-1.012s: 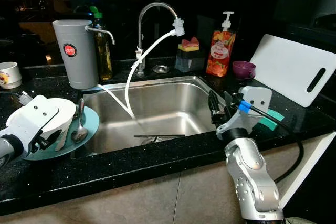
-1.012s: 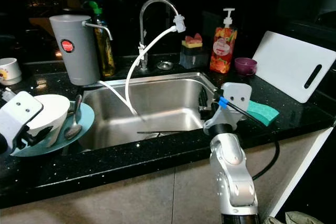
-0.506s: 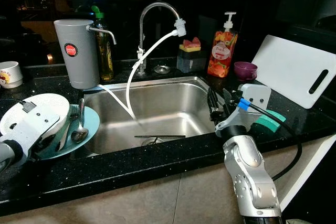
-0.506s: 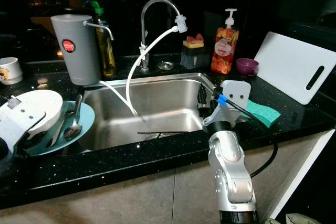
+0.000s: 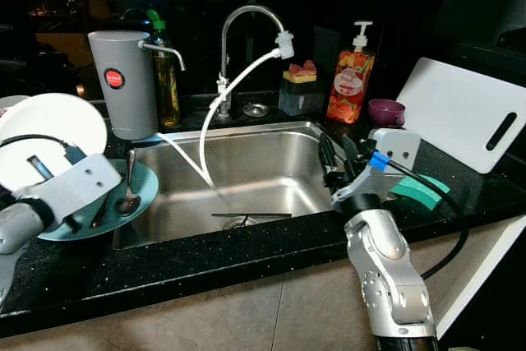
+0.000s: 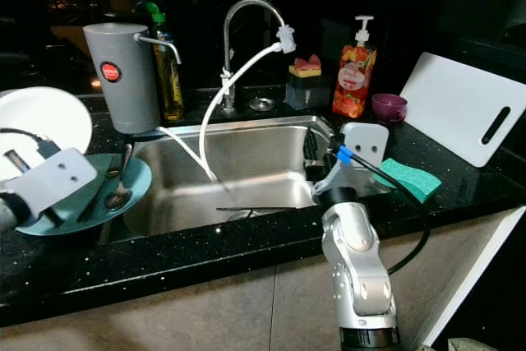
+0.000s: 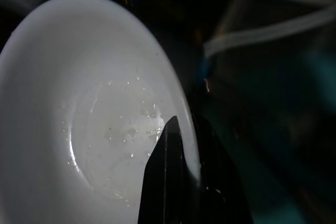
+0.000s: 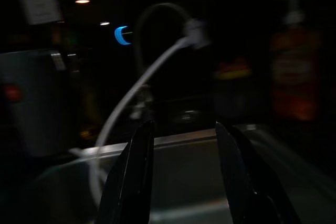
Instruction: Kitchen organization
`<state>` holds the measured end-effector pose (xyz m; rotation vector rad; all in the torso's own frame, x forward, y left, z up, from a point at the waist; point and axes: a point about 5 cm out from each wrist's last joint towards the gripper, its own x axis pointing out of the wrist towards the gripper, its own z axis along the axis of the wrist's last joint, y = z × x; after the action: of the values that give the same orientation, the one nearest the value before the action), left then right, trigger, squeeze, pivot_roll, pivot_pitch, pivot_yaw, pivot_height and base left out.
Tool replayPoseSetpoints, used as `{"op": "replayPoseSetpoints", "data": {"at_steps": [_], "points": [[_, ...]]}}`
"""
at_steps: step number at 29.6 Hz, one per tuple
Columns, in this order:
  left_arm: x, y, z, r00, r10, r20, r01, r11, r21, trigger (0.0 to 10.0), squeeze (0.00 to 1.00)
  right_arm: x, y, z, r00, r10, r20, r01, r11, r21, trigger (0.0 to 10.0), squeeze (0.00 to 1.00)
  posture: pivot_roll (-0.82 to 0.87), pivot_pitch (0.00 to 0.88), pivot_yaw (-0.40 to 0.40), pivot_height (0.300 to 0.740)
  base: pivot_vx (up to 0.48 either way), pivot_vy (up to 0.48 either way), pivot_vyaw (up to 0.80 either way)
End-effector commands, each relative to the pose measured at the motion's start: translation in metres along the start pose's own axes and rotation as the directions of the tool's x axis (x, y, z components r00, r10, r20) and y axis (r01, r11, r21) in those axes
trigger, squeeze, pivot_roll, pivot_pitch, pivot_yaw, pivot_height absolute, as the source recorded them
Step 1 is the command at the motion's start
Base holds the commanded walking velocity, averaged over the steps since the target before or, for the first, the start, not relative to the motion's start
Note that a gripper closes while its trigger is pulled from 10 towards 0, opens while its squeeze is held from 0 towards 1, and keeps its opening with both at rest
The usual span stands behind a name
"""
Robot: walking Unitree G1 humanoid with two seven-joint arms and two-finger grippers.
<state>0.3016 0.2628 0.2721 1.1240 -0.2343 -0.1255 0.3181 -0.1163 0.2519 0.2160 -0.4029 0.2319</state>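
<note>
The white bowl (image 5: 51,129) hangs tilted above our teal plate (image 5: 148,189), at nine o'clock from the sink (image 5: 271,170), our left gripper (image 7: 176,177) pinching its rim. Our right gripper (image 8: 184,177) hovers, fingers spread, at the sink's three o'clock edge.

Dim kitchen, glare on the sink (image 5: 271,172); wrist views dark, seemingly motion-blurred.

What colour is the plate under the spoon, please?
Teal plate, under the spoon; clearest in the left eye view.
</note>
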Motion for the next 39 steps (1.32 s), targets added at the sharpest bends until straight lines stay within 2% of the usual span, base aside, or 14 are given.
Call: {"op": "replayPoseSetpoints", "data": {"at_steps": [1, 2, 4, 9, 11, 12, 19, 24, 25, 30, 35, 36, 37, 39], "points": [[0.011, -0.011, 0.040, 0.975, -0.084, 0.207, 0.058, 0.990, 0.132, 10.0, 0.00, 0.003, 0.024, 0.005, 0.982, 0.186, -0.018, -0.182, 0.977, 0.113, 10.0, 0.00, 0.12, 0.000, -0.077, 0.740, 0.000, 0.000, 0.00], [0.011, -0.011, 0.040, 0.975, -0.084, 0.207, 0.058, 0.990, 0.132, 10.0, 0.00, 0.003, 0.024, 0.005, 0.982, 0.186, -0.018, -0.182, 0.977, 0.113, 10.0, 0.00, 0.12, 0.000, -0.077, 0.740, 0.000, 0.000, 0.00], [0.018, -0.020, 0.056, 0.946, -0.142, 0.290, 0.088, 0.977, 0.192, 10.0, 0.00, 0.005, 0.035, 0.009, 0.960, 0.280, -0.026, -0.274, 0.950, 0.149, 10.0, 0.00, 0.11, 0.000, -0.076, 0.740, 0.000, 0.000, 0.00], [0.025, -0.033, 0.070, 0.911, -0.202, 0.359, 0.122, 0.965, 0.232, 10.0, 0.00, 0.010, 0.043, 0.011, 0.944, 0.328, -0.036, -0.317, 0.932, 0.177, 10.0, 0.00, 0.10, 0.000, -0.080, 0.740, 0.000, 0.000, 0.00], [0.030, -0.046, 0.082, 0.874, -0.253, 0.415, 0.155, 0.955, 0.255, 10.0, 0.00, 0.013, 0.047, 0.012, 0.935, 0.351, -0.045, -0.334, 0.917, 0.216, 10.0, 0.00, 0.10, 0.000, -0.079, 0.740, 0.000, 0.000, 0.00], [0.033, -0.059, 0.089, 0.846, -0.294, 0.444, 0.180, 0.943, 0.279, 10.0, 0.00, 0.016, 0.049, 0.011, 0.932, 0.360, -0.050, -0.339, 0.911, 0.235, 10.0, 0.00, 0.09, 0.000, -0.078, 0.740, 0.000, 0.000, 0.00], [0.038, -0.070, 0.096, 0.816, -0.323, 0.480, 0.195, 0.935, 0.298, 10.0, 0.00, 0.017, 0.049, 0.014, 0.919, 0.391, -0.054, -0.367, 0.897, 0.249, 10.0, 0.00, 0.08, 0.000, -0.072, 0.740, 0.000, 0.000, 0.00], [0.040, -0.070, 0.103, 0.800, -0.314, 0.512, 0.181, 0.939, 0.292, 10.0, 0.00, 0.018, 0.045, 0.008, 0.924, 0.369, -0.102, -0.339, 0.912, 0.232, 10.0, 0.00, 0.08, 0.000, -0.072, 0.740, 0.000, 0.000, 0.00], [0.041, -0.071, 0.104, 0.791, -0.316, 0.524, 0.173, 0.936, 0.305, 10.0, 0.00, 0.020, 0.039, 0.001, 0.934, 0.324, -0.152, -0.295, 0.938, 0.184, 10.0, 0.00, 0.08, 0.000, -0.073, 0.740, 0.000, 0.000, 0.00], [0.041, -0.073, 0.107, 0.781, -0.323, 0.535, 0.165, 0.932, 0.322, 10.0, 0.00, 0.024, 0.034, -0.005, 0.944, 0.270, -0.188, -0.252, 0.961, 0.114, 10.0, 0.00, 0.08, 0.000, -0.075, 0.740, 0.000, 0.000, 0.00], [0.039, -0.080, 0.110, 0.764, -0.340, 0.549, 0.169, 0.926, 0.338, 10.0, 0.00, 0.027, 0.034, -0.011, 0.946, 0.249, -0.210, -0.224, 0.965, 0.134, 9.8, 0.00, 0.09, 0.000, -0.081, 0.740, 0.000, 0.000, 0.00], [0.039, -0.083, 0.110, 0.760, -0.344, 0.552, 0.170, 0.924, 0.342, 10.0, 0.00, 0.028, 0.034, -0.012, 0.945, 0.245, -0.217, -0.216, 0.965, 0.147, 4.1, 0.00, 0.09, 0.000, -0.081, 0.740, 0.000, 0.000, 0.00], [0.038, -0.084, 0.111, 0.757, -0.345, 0.556, 0.171, 0.924, 0.342, 10.0, 0.00, 0.029, 0.034, -0.014, 0.944, 0.243, -0.222, -0.211, 0.964, 0.160, 0.0, 0.00, 0.09, 0.000, -0.085, 0.740, 0.000, 0.000, 0.00], [0.037, -0.086, 0.112, 0.752, -0.341, 0.565, 0.172, 0.928, 0.331, 10.0, 0.00, 0.030, 0.036, -0.017, 0.939, 0.251, -0.237, -0.212, 0.961, 0.176, 0.0, 0.00, 0.10, 0.000, -0.092, 0.740, 0.000, 0.000, 0.00]]}}
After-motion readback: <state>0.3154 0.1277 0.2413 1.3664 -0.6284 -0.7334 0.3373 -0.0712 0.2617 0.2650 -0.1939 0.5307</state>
